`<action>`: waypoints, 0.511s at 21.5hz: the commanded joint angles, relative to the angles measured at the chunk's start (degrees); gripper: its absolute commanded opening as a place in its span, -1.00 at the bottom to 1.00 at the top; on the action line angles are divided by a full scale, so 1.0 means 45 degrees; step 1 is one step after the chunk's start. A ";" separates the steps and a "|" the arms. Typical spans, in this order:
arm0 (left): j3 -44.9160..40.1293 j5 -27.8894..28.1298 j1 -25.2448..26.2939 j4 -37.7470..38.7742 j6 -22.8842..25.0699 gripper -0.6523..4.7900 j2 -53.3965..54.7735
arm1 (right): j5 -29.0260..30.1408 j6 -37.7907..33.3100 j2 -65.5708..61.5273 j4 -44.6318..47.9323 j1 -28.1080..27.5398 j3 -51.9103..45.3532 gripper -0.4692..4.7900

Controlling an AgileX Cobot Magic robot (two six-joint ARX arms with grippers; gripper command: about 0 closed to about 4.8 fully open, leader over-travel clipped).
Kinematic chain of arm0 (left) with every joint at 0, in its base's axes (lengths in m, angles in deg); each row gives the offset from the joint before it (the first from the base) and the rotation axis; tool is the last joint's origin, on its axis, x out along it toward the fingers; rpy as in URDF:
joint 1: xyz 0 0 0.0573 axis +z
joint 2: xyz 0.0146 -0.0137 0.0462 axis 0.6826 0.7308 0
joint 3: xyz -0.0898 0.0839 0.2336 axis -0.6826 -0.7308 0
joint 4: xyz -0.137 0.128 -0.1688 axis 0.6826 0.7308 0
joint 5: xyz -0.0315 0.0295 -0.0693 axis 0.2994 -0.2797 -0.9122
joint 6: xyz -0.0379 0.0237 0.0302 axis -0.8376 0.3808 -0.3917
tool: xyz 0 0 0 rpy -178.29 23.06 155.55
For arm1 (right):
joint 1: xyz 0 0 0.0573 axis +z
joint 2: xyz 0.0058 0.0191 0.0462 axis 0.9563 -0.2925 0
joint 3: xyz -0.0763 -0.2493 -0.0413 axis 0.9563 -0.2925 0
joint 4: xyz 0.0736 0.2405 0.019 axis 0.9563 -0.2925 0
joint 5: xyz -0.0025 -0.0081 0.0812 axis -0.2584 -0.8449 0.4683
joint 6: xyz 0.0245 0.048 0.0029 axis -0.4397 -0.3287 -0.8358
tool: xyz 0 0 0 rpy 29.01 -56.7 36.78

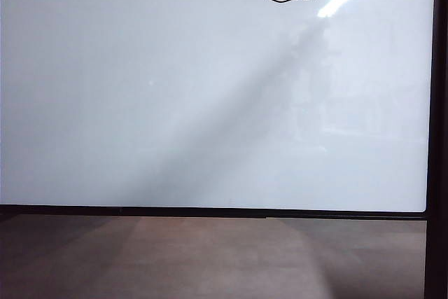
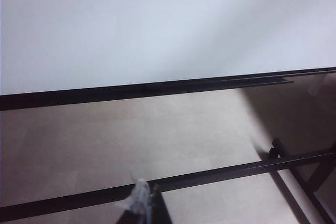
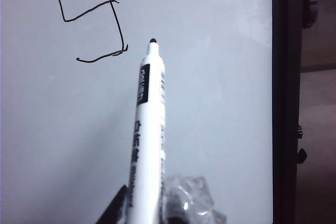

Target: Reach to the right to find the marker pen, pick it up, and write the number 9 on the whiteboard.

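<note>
Whiteboard (image 1: pixel 175 103) count one, number 9 (image 3: pixel 92 19) count one at its 1 o'clock corner. My right gripper (image 3: pixel 157 211) clenched on one marker pen (image 3: pixel 147 129), tip off board. My left gripper (image 2: pixel 144 205): can't tell opening.

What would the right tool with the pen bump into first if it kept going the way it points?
Probably the whiteboard. The right tool holds the marker pen, whose tip points at bare board just beside the number 9. How near the tip is, I cannot tell.
</note>
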 commanded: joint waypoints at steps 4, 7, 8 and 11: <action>-0.0005 -0.0136 0.0000 0.0117 -0.0044 -0.78 -0.0005 | 0.0058 -0.0481 0.1559 -0.0330 -0.0005 -0.1253 -0.83; -0.0253 0.0219 0.0112 -0.2701 -0.0039 -0.78 -0.0034 | -0.0024 -0.0505 0.2545 -0.0559 -0.0015 -0.1817 -0.83; -0.0253 0.0253 0.0141 -0.3157 -0.0039 -0.78 -0.0034 | -0.0092 -0.0505 0.2696 -0.0597 -0.0010 -0.1885 -0.83; -0.0253 0.0364 0.0291 -0.4512 -0.0044 -0.78 -0.0034 | -0.0423 -0.0500 0.3332 -0.0952 -0.0015 -0.2108 -0.83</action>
